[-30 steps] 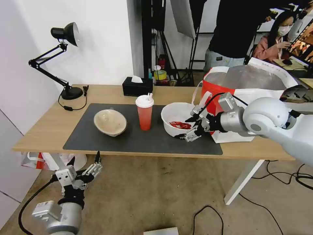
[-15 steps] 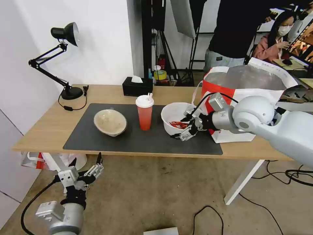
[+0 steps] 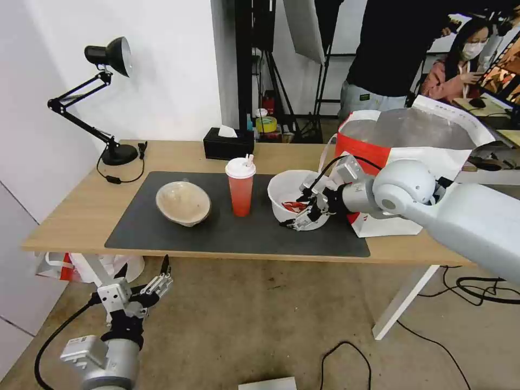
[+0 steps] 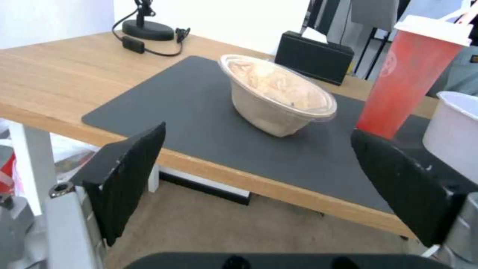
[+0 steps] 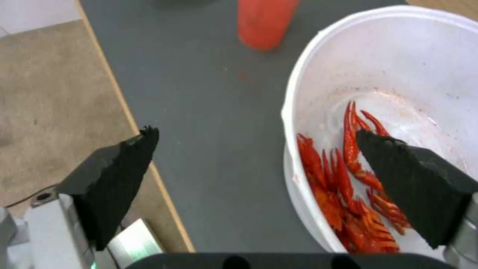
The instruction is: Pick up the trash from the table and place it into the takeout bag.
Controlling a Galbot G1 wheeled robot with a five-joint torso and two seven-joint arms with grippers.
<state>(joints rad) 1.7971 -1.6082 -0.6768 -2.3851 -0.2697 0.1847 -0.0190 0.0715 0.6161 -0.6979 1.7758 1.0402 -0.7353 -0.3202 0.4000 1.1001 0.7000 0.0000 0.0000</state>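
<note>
Low and near, the left gripper [image 3: 142, 281] waits open below the bench [image 3: 81, 211]. The right gripper [image 3: 306, 210] is open over the white bowl's [image 3: 290, 187] near rim. It should pinch the rim gently, keeping the bowl flat. The takeout bag [image 3: 411, 141] stands far right.

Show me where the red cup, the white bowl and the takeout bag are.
red cup [image 3: 240, 196]: head view, on its red side.
white bowl [image 3: 281, 189]: head view, on its inner wall.
takeout bag [image 3: 364, 150]: head view, on its red front panel.
</note>
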